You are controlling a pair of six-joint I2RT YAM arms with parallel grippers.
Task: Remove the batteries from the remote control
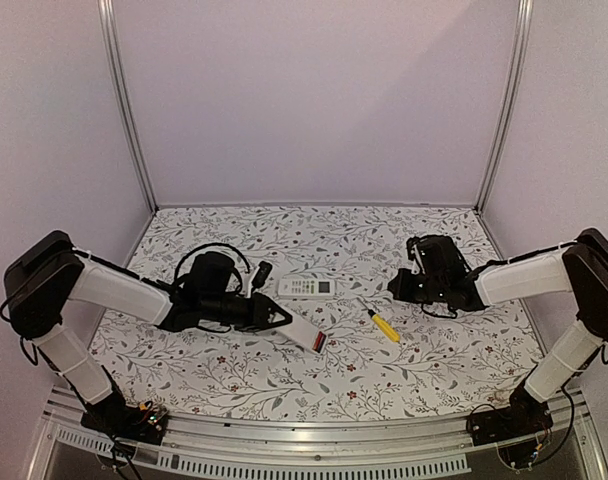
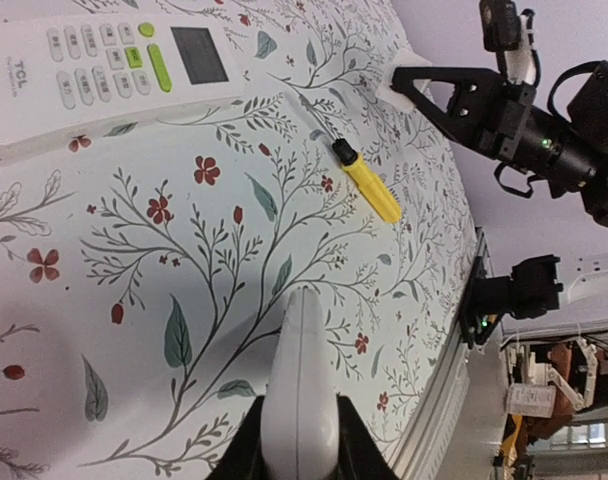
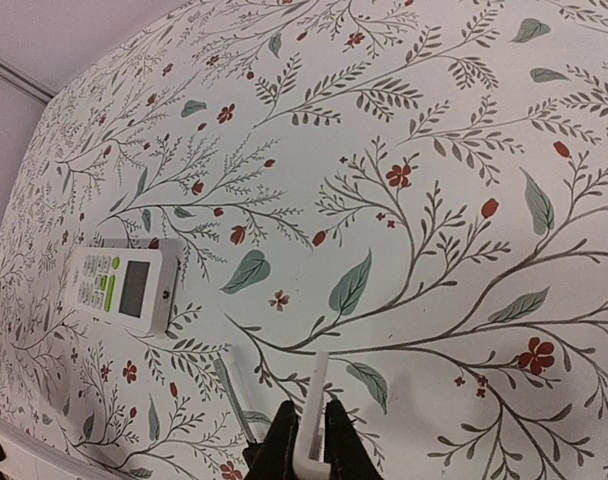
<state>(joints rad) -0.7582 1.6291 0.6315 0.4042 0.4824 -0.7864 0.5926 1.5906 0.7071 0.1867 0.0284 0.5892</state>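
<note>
A long white remote control (image 1: 302, 331) is clamped in the left jaws, its free end, with red-orange batteries (image 1: 319, 341) apparently showing, aimed at the worktop's (image 1: 434, 380) near right corner. A thin white strip (image 3: 312, 400) is pinched in the closed right jaws.

The held remote (image 2: 299, 400) runs off the left wrist view's bottom edge; the thin white piece (image 3: 311, 425) does likewise in the right wrist view.
</note>
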